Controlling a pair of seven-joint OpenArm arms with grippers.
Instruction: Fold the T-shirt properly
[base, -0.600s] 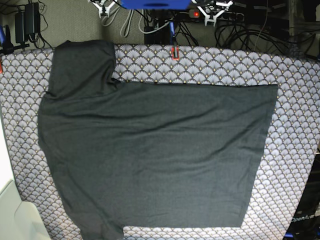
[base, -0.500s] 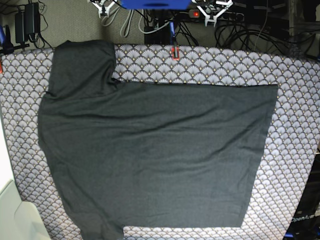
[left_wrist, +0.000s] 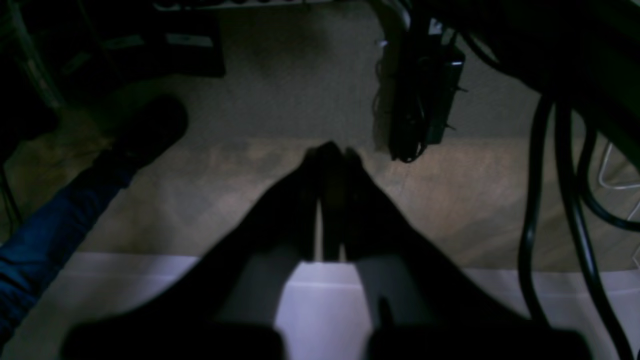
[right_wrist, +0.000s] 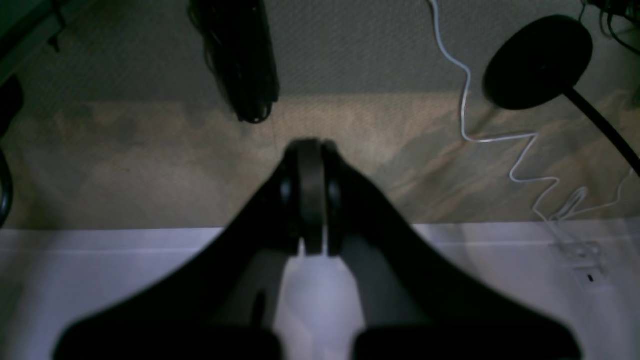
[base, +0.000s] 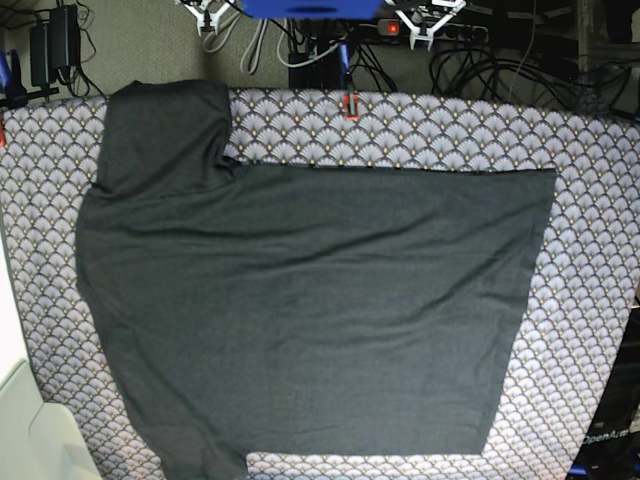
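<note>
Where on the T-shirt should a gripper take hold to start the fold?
Probably the T-shirt's far sleeve, pinched from above at its outer edge: it lies flat and sticks out past the body onto the patterned cloth, nearest the arms, so it lifts and folds inward easily.

Scallop-patterned cloth (base: 590, 300), cables (base: 480, 60), carpet (right_wrist: 375, 60)

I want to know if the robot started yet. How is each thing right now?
T-shirt: spread flat, not folded yet.
Patterned cloth: lying flat under the shirt.
Left hand: shut, holding nothing.
Right hand: shut, holding nothing.
</note>
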